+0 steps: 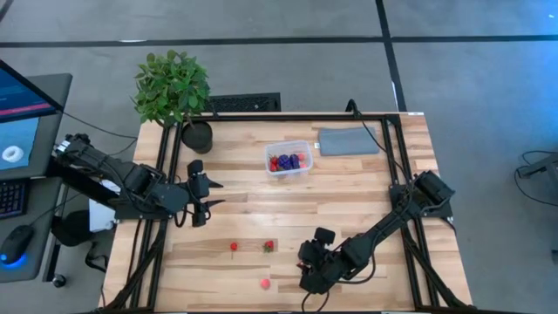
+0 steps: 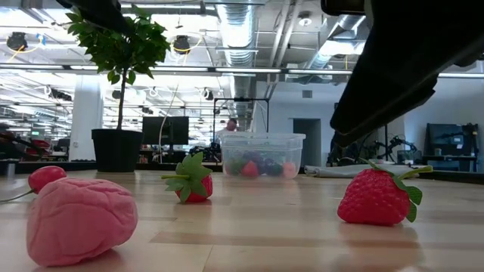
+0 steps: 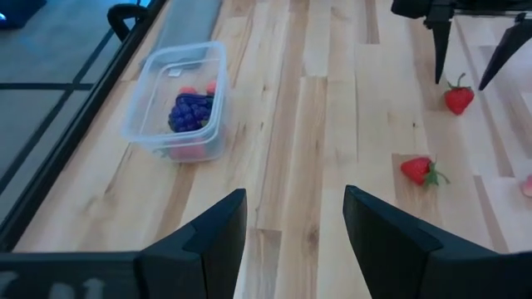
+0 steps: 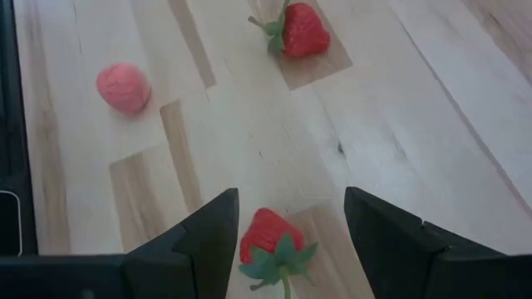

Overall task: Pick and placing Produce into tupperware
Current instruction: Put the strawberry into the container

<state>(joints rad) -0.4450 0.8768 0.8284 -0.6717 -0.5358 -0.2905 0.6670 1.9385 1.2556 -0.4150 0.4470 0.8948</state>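
while the right claw [image 4: 287,241] hovers with fingers apart at the bench's [image 1: 366,201] near edge, a strawberry [image 4: 270,241] lies directly between them, nearer this arm than the left claw [image 1: 202,194], also open.

Tupperware [image 2: 262,155] walls show its produce [image 2: 261,166]; individual pieces can be told.

No readable text, labels, brands or numbers anywhere. Monitor [image 1: 22,105] beside the counter [image 1: 349,201] shows only coloured screen blocks, nothing legible. Tupperware [image 1: 289,160] carries no visible marking.
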